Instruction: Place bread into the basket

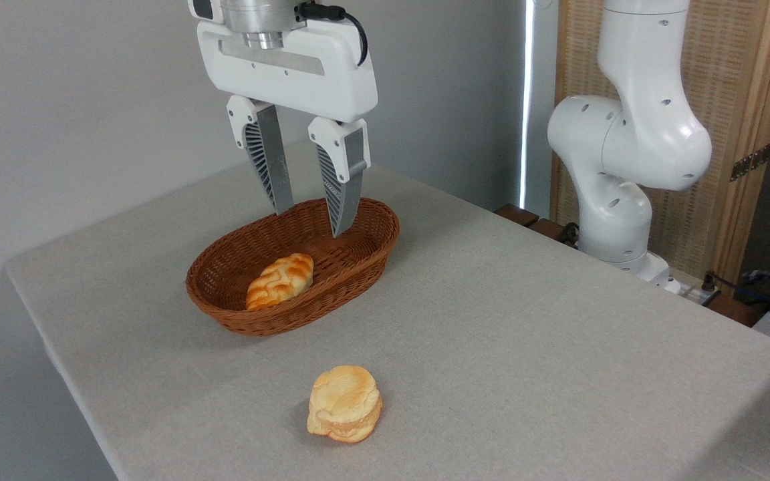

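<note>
Tabletop [525, 334]: grey cloth-like surface carrying all items. Robot arm [625, 133]: white, base at the right rear edge. Pincer [315, 220]: hangs above the far half of the basket, fingers apart, holding nothing. Basket [371, 257]: oval reddish-brown wicker, left of centre. Bread [280, 280]: braided golden loaf lying inside the basket, apparently leaning on its near wall. Bun [345, 403]: round, pale yellow, layered, on the tabletop nearer the camera, well apart from the basket.
</note>
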